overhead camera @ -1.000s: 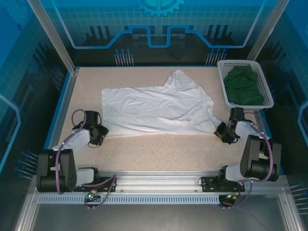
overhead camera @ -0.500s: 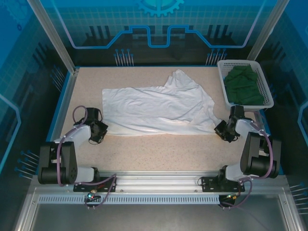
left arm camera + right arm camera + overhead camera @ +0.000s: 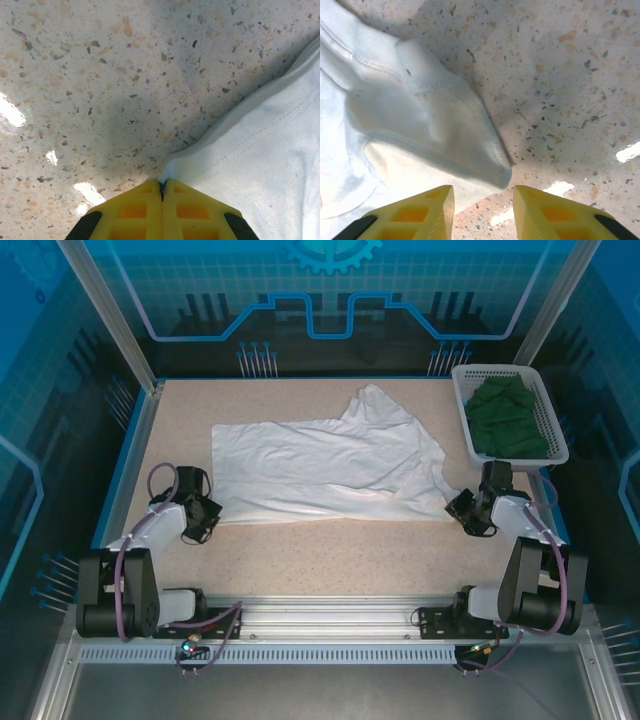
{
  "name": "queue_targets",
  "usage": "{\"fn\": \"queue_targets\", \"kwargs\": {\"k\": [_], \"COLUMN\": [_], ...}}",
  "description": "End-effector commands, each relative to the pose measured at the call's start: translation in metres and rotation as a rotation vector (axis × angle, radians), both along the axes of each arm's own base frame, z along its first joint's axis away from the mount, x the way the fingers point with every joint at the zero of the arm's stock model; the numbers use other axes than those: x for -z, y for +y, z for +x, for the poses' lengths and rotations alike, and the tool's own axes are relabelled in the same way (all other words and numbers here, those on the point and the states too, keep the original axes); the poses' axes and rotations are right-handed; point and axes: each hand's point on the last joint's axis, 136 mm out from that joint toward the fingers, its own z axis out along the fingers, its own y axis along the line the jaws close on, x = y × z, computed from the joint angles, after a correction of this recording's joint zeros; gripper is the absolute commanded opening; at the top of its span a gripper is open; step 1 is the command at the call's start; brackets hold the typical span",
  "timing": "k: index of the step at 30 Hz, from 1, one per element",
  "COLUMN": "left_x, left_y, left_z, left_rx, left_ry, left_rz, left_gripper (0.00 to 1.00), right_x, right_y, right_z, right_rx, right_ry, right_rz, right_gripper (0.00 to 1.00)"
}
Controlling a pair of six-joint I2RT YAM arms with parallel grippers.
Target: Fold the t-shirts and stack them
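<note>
The speckled worktop [image 3: 300,560] carries the white t-shirt [image 3: 330,465], spread crumpled across the middle of the frame. At the upper right sits a white lattice basket [image 3: 462,415] with the dark green t-shirt [image 3: 510,420] bunched inside. The left gripper [image 3: 162,186], at the white tee's lower-left corner, has its jaws pressed together on the hem (cloth pinched at the tips). The right gripper [image 3: 482,200], at the lower-right corner, has its jaws parted, with the sleeve's edge just ahead and unheld. Both tees and the basket lie as they did a second ago.
</note>
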Motion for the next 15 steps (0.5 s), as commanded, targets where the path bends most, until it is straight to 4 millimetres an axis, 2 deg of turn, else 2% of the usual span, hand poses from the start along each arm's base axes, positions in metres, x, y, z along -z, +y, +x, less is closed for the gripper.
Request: {"fn": "queue_targets", "kwargs": {"k": [1,8,15], "left_x": [-0.002,-0.003,-0.006], "left_y": [0.006,0.005,0.012], "left_z": [-0.008,-0.007,-0.011], "left_rx": [0.007,0.008,-0.007], "left_ry": [0.022,0.017,0.027], "left_rz": [0.033,0.032,0.063], "left_gripper": [0.0,0.0,0.0], "right_x": [0.0,0.017,0.025], "right_y": [-0.002,0.004,-0.005], "right_z": [-0.005,-0.002,0.0], "right_rx": [0.001,-0.02,-0.008], "right_ry": [0.026,0.075,0.112], "right_rz": [-0.004,0.023,-0.017], "right_gripper": [0.38,0.31,0.11]}}
